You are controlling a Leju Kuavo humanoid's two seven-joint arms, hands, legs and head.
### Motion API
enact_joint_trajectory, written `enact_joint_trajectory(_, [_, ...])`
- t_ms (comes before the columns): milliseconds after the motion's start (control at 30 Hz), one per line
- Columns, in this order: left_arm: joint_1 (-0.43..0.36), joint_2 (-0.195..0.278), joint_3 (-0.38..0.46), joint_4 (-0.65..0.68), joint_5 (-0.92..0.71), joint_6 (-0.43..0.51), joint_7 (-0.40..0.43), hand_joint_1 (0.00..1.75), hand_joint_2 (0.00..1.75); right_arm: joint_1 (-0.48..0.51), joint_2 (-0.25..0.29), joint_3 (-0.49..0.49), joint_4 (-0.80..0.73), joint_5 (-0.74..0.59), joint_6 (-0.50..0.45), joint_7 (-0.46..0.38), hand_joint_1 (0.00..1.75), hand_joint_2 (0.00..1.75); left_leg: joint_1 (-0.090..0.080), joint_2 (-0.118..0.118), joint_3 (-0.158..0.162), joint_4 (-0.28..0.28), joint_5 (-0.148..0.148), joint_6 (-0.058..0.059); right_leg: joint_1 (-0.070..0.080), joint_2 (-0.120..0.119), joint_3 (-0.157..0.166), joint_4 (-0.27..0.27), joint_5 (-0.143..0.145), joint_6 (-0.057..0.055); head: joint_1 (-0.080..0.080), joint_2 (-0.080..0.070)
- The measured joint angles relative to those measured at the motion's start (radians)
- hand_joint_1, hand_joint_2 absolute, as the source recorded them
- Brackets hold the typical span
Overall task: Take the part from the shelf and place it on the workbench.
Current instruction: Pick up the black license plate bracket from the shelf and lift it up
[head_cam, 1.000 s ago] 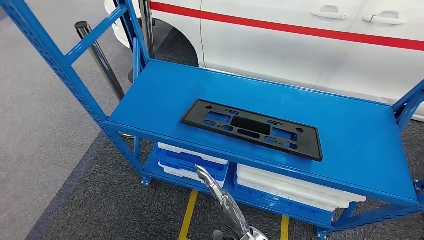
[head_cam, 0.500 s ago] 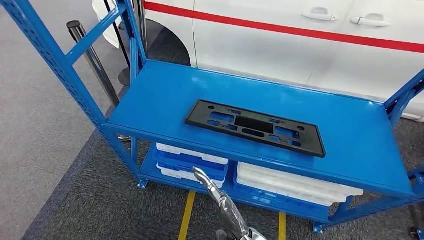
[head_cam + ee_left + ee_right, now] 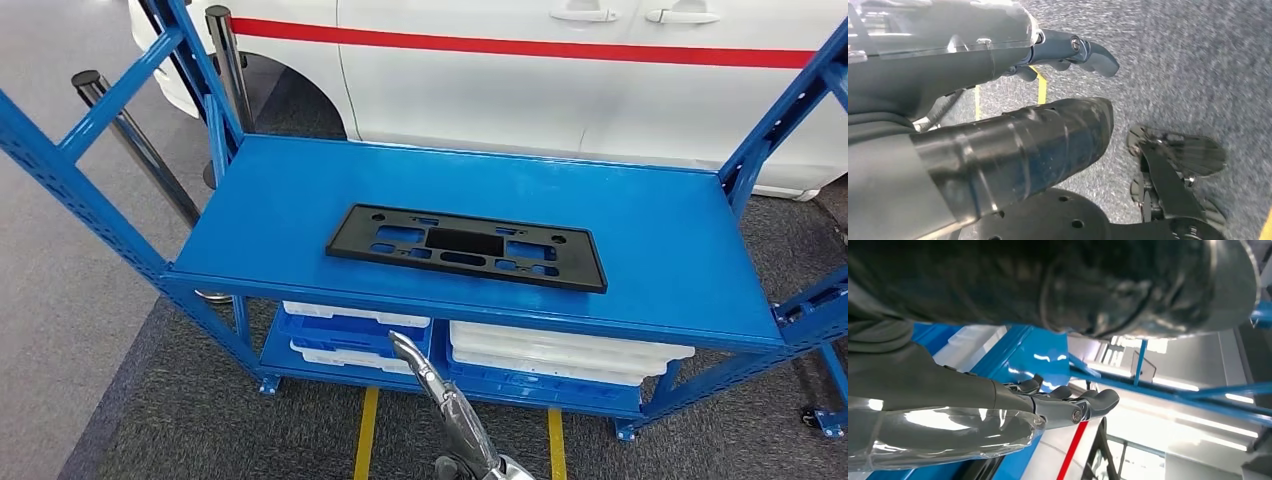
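Behind the rack stood a white car (image 3: 480, 90) with a red stripe (image 3: 520, 46) along its doors, two dark stanchion posts (image 3: 135, 145) stood to one side on grey carpet (image 3: 190, 420), and yellow floor lines (image 3: 366, 440) ran underneath.

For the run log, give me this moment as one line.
stage: approach | part: flat on shelf, untouched | left hand: holds nothing | right hand: holds nothing
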State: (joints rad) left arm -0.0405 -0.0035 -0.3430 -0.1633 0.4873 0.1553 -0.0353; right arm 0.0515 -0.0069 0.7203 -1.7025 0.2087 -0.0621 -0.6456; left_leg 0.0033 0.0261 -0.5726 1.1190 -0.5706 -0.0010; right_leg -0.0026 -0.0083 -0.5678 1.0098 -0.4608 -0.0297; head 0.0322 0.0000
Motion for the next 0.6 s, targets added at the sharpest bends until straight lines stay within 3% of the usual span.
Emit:
enact_joint_trajectory(67, [0.001, 0.0, 0.0, 0.0, 0.0, 0.0, 0.0, 0.0, 0.0, 0.0, 0.0, 0.001, 0.0, 0.0, 0.0, 0.0, 0.0, 0.0, 0.003, -0.015, -0.063, 0.131, -0.057, -0.005, -0.001, 0.017, -0.002, 0.001, 0.0, -0.002, 0.0, 0.0])
enact_joint_trajectory(100, [0.001, 0.0, 0.0, 0.0, 0.0, 0.0, 0.0, 0.0, 0.0, 0.0, 0.0, 0.002, 0.0, 0.0, 0.0, 0.0, 0.0, 0.0, 0.005, -0.017, -0.083, 0.17, -0.064, -0.007, -0.001, 0.027, -0.003, 0.003, 0.0, -0.002, 0.0, 0.0])
enact_joint_trajectory(133, [0.002, 0.0, 0.0, 0.0, 0.0, 0.0, 0.0, 0.0, 0.0, 0.0, 0.0, 0.002, 0.0, 0.0, 0.0, 0.0, 0.0, 0.0, 0.006, -0.017, -0.084, 0.168, -0.047, -0.009, -0.002, 0.038, -0.003, 0.006, -0.001, -0.001, 0.0, 0.0])
enact_joint_trajectory(200, [0.003, 0.001, 0.0, 0.0, 0.0, 0.0, 0.001, 0.0, 0.0, 0.0, 0.0, 0.003, 0.0, 0.0, 0.0, 0.001, 0.0, 0.0, 0.011, -0.032, -0.038, 0.057, 0.029, -0.01, -0.004, 0.062, -0.003, 0.013, -0.004, 0.005, 0.0, 0.0])
enact_joint_trajectory(233, [0.005, 0.001, 0.0, 0.0, 0.0, 0.0, 0.001, 0.0, 0.0, 0.0, 0.0, 0.003, 0.0, 0.0, 0.0, 0.001, 0.0, 0.0, 0.014, -0.054, -0.01, -0.01, 0.058, -0.011, -0.003, 0.073, -0.006, 0.019, -0.007, 0.01, 0.0, 0.0])
enact_joint_trajectory(300, [0.005, 0.002, 0.0, 0.0, 0.0, 0.0, 0.001, 0.0, 0.0, -0.001, 0.0, 0.003, 0.0, 0.0, 0.0, 0.001, 0.0, 0.0, 0.017, -0.09, 0.019, -0.08, 0.077, -0.007, -0.003, 0.09, -0.016, 0.028, -0.008, 0.021, 0.0, 0.0])
enact_joint_trajectory(333, [0.004, 0.002, 0.0, 0.0, 0.0, 0.0, 0.001, 0.0, 0.0, -0.001, 0.0, 0.004, 0.0, 0.0, 0.0, 0.001, 0.0, 0.0, 0.016, -0.096, 0.02, -0.084, 0.074, -0.002, -0.002, 0.098, -0.021, 0.029, -0.006, 0.027, 0.0, 0.0])
enact_joint_trajectory(367, [0.002, 0.002, 0.0, 0.0, 0.0, 0.0, 0.001, 0.0, 0.0, 0.0, 0.0, 0.004, 0.0, 0.0, 0.0, 0.001, 0.0, 0.0, 0.016, -0.088, 0.02, -0.085, 0.076, 0.004, -0.004, 0.107, -0.024, 0.028, -0.003, 0.033, 0.001, 0.0])
enact_joint_trajectory(400, [0.001, 0.001, -0.001, 0.0, 0.0, 0.0, 0.001, 0.0, 0.0, 0.0, 0.0, 0.004, 0.0, 0.0, 0.0, 0.001, 0.0, 0.0, 0.016, -0.077, 0.021, -0.088, 0.078, 0.01, -0.004, 0.105, -0.026, 0.031, -0.004, 0.038, 0.001, 0.0])
enact_joint_trajectory(467, [0.001, 0.001, -0.001, 0.0, 0.0, 0.0, 0.001, 0.0, 0.0, -0.001, 0.0, 0.004, 0.0, 0.0, 0.0, 0.001, 0.0, 0.0, 0.018, -0.055, 0.023, -0.094, 0.082, 0.025, -0.003, 0.069, -0.044, 0.071, -0.031, 0.047, 0.002, 0.0])
enact_joint_trajectory(533, [0.004, 0.001, -0.001, 0.0, 0.0, 0.0, 0.001, 0.0, 0.0, -0.001, 0.0, 0.004, 0.0, 0.0, 0.0, 0.001, 0.0, 0.0, 0.014, -0.032, 0.023, -0.096, 0.082, 0.034, -0.003, 0.026, -0.099, 0.186, -0.091, 0.054, 0.002, 0.0])
enact_joint_trajectory(600, [0.005, 0.002, -0.001, 0.0, 0.0, 0.0, 0.001, 0.0, 0.0, -0.001, 0.0, 0.004, 0.0, 0.0, 0.0, 0.001, 0.0, 0.0, 0.01, -0.008, 0.023, -0.095, 0.081, 0.037, -0.005, 0.015, -0.154, 0.298, -0.13, 0.058, 0.002, 0.0])
